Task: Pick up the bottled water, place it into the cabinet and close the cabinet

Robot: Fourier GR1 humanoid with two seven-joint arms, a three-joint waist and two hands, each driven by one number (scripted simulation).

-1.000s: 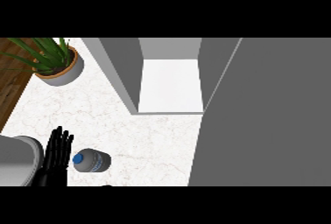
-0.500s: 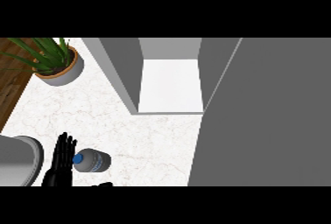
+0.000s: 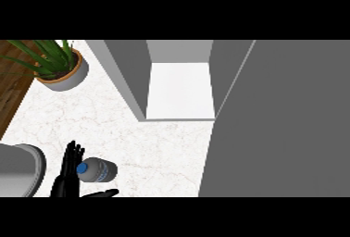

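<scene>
The water bottle point(image 3: 97, 170) stands upright on the marble counter at the lower left, seen from above with its blue cap toward me. My left hand point(image 3: 65, 173) is right beside the bottle's left side, fingers straight and pointing away from me. Its thumb point(image 3: 103, 193) reaches out below the bottle. The hand is open and not curled round the bottle. The cabinet point(image 3: 179, 90) stands open at the top middle, showing a white shelf. Its grey door point(image 3: 280, 125) is swung out and fills the right side. My right hand does not show.
A potted green plant point(image 3: 60, 69) stands at the counter's far left corner, beside a strip of wooden floor point(image 3: 10, 92). A grey rounded object point(image 3: 17, 170) sits at the left edge, just left of my hand. Bare marble point(image 3: 157, 148) lies between the bottle and the cabinet.
My left hand has slid right, up against the bottle, and drawn back a little. Its thumb now shows below the bottle. The bottle and the cabinet door have not moved.
</scene>
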